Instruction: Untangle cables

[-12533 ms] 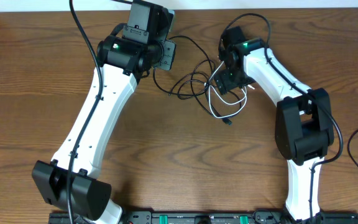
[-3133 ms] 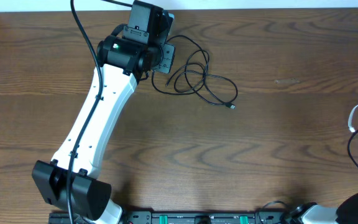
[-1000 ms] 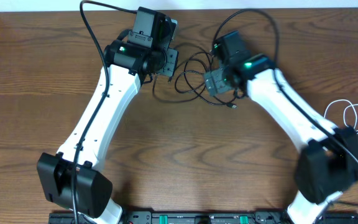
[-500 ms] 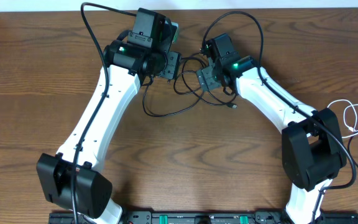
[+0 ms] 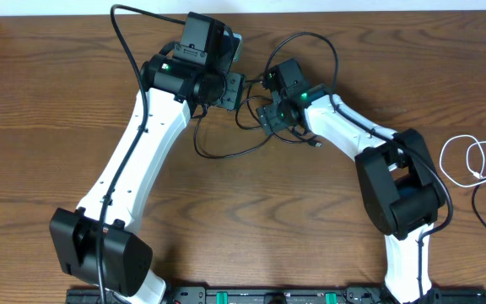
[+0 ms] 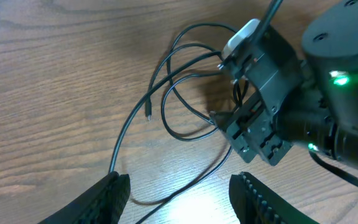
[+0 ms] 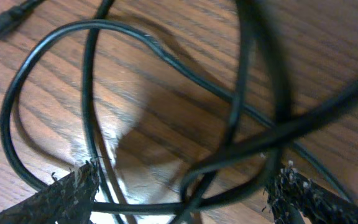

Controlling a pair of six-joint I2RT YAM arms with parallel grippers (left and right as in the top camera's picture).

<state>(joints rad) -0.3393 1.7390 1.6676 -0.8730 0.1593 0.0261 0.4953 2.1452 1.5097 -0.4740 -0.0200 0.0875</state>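
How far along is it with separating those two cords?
Done: the white cable lies near the right edge of the table, well away from the black cable. In hand: the left gripper and right gripper both hover open over the black cable, and neither grips it. Left: its loops still cross one another and need spreading out.

Table (image 5: 310, 236) is mid-brown with darker wavy wood grain; black cable (image 5: 226, 155) is plain and slightly glossy; white cable (image 5: 471, 160) is plain; arms (image 5: 133, 169) are white with black joints, bases and wiring, each carrying a small green light (image 5: 304, 95) on its black housing.
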